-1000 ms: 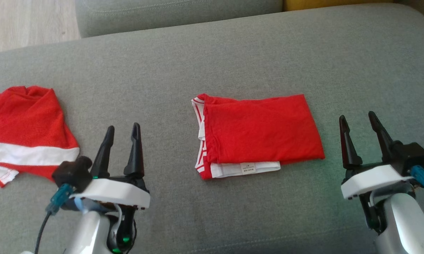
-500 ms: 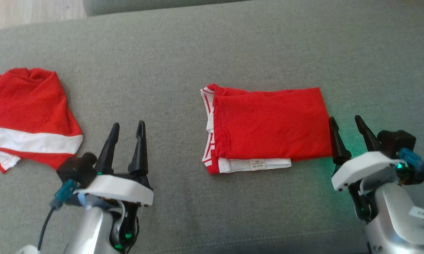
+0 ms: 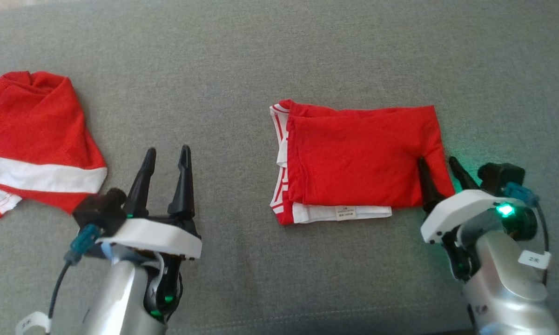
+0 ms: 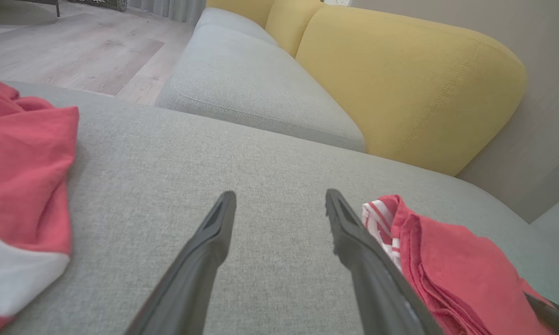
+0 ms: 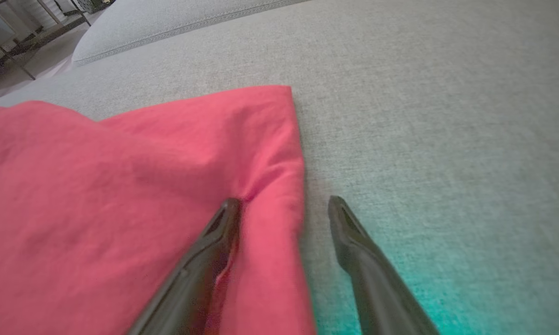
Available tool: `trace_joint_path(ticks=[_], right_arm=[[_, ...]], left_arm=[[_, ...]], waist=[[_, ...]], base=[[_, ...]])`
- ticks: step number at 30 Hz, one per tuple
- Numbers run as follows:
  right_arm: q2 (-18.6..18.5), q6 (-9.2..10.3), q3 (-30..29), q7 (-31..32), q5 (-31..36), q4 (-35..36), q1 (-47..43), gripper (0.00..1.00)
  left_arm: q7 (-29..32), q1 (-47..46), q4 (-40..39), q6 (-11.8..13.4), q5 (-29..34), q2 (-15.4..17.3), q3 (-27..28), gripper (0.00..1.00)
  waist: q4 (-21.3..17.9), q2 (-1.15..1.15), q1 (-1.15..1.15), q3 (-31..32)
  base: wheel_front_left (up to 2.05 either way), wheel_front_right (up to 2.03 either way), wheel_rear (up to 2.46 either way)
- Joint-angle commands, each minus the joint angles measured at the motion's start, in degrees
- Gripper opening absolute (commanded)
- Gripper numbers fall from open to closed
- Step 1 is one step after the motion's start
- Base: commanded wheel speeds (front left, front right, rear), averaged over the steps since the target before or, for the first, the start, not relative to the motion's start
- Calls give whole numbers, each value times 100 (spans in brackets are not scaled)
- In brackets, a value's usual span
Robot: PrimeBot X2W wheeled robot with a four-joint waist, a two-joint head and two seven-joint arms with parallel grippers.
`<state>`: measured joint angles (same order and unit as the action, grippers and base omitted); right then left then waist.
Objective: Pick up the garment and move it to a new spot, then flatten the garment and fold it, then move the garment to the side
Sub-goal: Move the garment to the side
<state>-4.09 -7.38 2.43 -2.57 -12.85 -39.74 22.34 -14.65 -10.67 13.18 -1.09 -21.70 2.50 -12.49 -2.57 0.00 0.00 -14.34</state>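
Right gripper (image 3: 436, 160) of mine is spread wide and grasps nothing. Its fingers straddle the right edge of the folded red cloth garment with white trim (image 3: 358, 158): one finger presses a dimple into the cloth, and the other is over the grey woven sofa cushion (image 3: 260, 60) just beside it. That garment lies flat near the cushion's middle. My left gripper (image 3: 167, 150) hovers released as well, between it and a crumpled red mesh garment with a white band (image 3: 32, 139) at far left.
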Motion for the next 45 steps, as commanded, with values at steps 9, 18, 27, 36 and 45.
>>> trace_joint_path(ticks=[9,18,27,36,45], right_arm=[[-382,-11,485,-557,416,59,493,0],[-1818,-11,577,-333,600,472,966,0],[-2847,-11,-218,97,650,65,1257,0],[-2649,-11,-1136,238,1112,-13,1359,0],[-2405,-11,-1383,308,1209,196,1270,39]], left_arm=[[-35,-299,-183,-17,63,38,192,100],[-35,-403,-226,-50,60,38,215,100],[-35,-564,-236,-118,105,38,210,100],[-35,-635,-237,-152,102,38,265,100],[-35,-607,-196,-151,102,38,304,100]], waist=[[-161,0,0,1],[-326,0,0,-240],[-311,0,0,-541],[-240,0,0,-689],[-254,0,0,-649]], base=[[0,0,0],[0,0,0],[0,0,0],[0,0,0],[0,0,0]])
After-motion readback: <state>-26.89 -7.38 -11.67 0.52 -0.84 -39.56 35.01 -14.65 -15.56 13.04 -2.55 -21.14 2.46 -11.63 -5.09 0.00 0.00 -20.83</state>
